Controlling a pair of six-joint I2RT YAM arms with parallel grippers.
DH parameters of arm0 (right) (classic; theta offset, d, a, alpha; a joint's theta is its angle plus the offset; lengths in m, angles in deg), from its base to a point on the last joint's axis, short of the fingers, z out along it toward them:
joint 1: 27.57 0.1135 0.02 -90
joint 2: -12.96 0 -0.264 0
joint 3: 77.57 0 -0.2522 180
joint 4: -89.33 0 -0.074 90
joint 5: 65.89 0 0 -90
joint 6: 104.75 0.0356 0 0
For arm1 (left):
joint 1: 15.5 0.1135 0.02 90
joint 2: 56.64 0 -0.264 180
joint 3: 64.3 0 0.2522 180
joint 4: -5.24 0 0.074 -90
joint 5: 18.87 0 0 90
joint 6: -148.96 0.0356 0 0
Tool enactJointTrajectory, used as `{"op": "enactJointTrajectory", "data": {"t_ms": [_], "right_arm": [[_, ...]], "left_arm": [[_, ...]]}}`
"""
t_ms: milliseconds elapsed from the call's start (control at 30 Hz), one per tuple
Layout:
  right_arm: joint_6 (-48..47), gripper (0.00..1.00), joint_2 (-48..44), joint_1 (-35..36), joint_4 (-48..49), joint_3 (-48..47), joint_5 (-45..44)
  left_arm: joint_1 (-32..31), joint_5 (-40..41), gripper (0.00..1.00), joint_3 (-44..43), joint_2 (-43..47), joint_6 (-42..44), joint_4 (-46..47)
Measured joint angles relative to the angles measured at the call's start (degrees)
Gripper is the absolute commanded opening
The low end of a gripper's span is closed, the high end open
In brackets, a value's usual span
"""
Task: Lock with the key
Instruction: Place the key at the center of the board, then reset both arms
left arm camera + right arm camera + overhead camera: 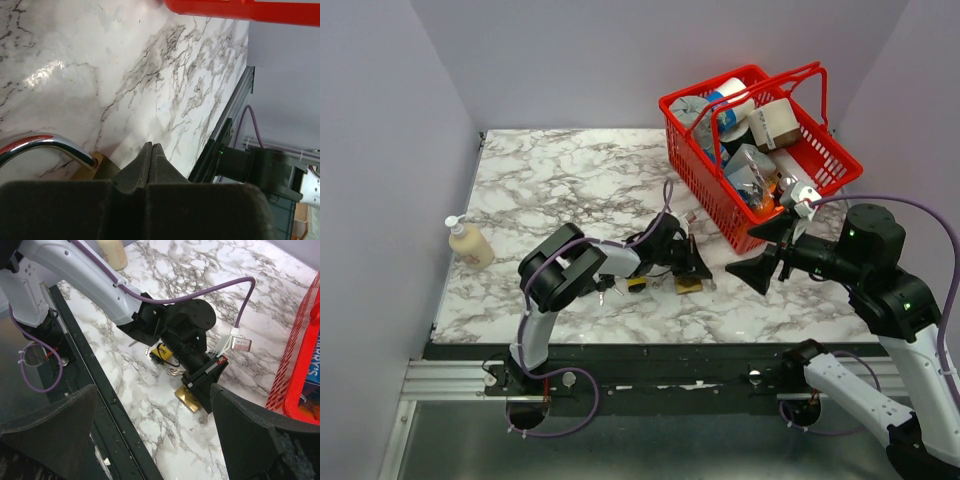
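a white marble table (550, 180) sits boxed in by pale lilac walls. a red basket (710, 200) stuffed with groceries stands at the far right corner, and a small pump bottle (470, 243) stands alone near the left edge.

the brass padlock (689, 285) lies flat on the marble near the front middle, just in front of the basket's near corner. the left arm reaches across to it, and the left claw (695, 268) is right over the padlock, tips slanting to the right past its body. the claw is clenched, and its wrist camera shows the two fingers (145, 165) pressed flat together, with the padlock's chrome loop curving in just to their left. whether anything thin is pinched between them i cannot tell.

a little to the left of the padlock lies a yellow and black tag (162, 354), with small silver pieces that look like keys (175, 372) beside it on the marble.

the right claw (760, 252) hangs above the table to the right of the padlock, near the basket, released, with its jaws spread wide and nothing in them, facing the left claw.
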Motion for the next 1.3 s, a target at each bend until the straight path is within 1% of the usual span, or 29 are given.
{"op": "enactJointTrajectory", "data": {"t_ms": [367,433,500,567,600,800,933,1100,1167,1267,1300], "right_arm": [[-0.02,1.0,0.02,0.0,0.0,0.24,-0.02],[-0.02,1.0,0.02,0.0,0.0,0.24,-0.02],[-0.02,1.0,0.02,0.0,0.0,0.24,-0.02],[-0.04,1.0,0.07,0.0,0.0,0.24,0.0],[-0.02,1.0,0.09,0.0,0.0,0.24,0.0],[-0.02,1.0,0.15,0.0,0.0,0.24,0.0],[-0.02,1.0,0.15,0.0,0.0,0.24,0.02],[-0.04,1.0,0.24,0.0,0.0,0.24,0.04],[-0.04,1.0,0.39,0.0,0.0,0.24,0.02],[-0.02,1.0,0.52,0.0,0.04,0.24,0.0],[0.02,1.0,0.55,0.0,0.09,0.24,-0.02]], "left_arm": [[-0.48,2.54,0.1,-4.74,-1.68,2.84,-6.67],[-0.55,2.93,0.14,-5.09,-1.68,3.43,-7.78],[-0.61,3.06,0.22,-5.14,-1.68,3.76,-8.28],[-0.68,3.15,0.27,-5.27,-1.73,4.17,-8.9],[-0.72,3.21,0.31,-5.55,-1.77,4.39,-9.22],[-0.7,4.04,0.37,-6.58,-1.77,5.22,-9.7],[-0.44,4.52,0.38,-6.93,-1.33,6.05,-10.19],[0.15,5.75,0.41,-6.88,2.47,7.41,-11.45],[0.42,6.16,0.42,-6.54,5.33,7.74,-11.41],[0.87,6.69,0.45,-5.16,11.96,9.66,-11.93],[1.27,6.71,0.5,-4.7,14.51,10.73,-12.76]]}}
